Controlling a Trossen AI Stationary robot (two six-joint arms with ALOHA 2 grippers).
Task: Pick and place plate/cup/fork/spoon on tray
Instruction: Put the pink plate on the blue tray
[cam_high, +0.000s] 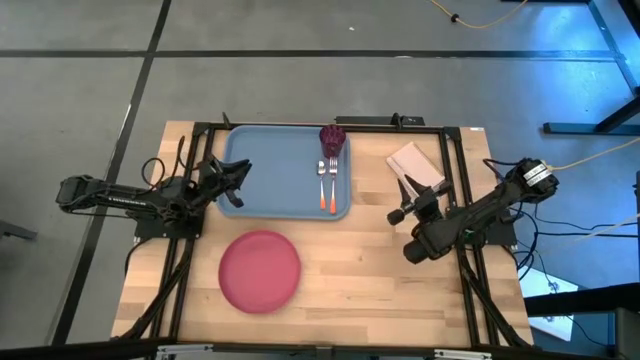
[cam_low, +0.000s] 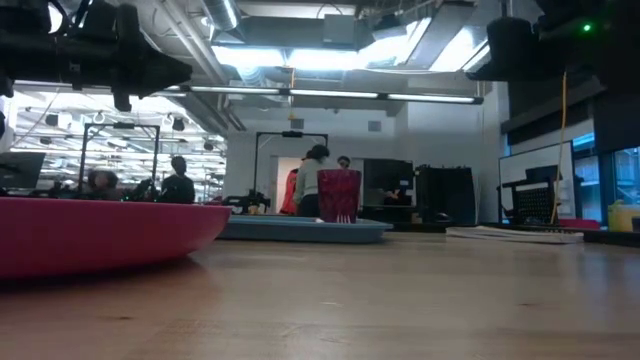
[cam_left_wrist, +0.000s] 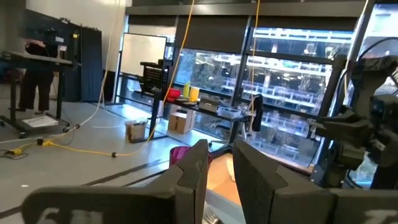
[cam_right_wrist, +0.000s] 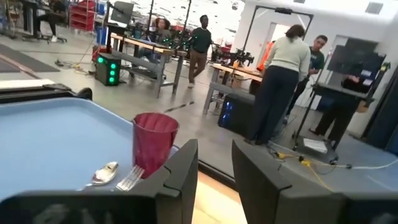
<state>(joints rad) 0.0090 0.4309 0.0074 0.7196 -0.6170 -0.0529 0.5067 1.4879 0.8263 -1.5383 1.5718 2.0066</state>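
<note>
The light-blue tray lies at the table's far middle. The maroon cup stands upright in its far right corner and also shows in the right wrist view. The spoon and the fork lie side by side on the tray's floor just nearer than the cup. The pinkish-red plate rests flat on the table, nearer than the tray. My left gripper hovers open and empty over the tray's left rim. My right gripper is open and empty, right of the tray.
A pale folded napkin lies on the table right of the tray, just beyond my right gripper. Black frame rails run along the table's sides. Bare wood lies right of the plate. People stand in the room behind the table.
</note>
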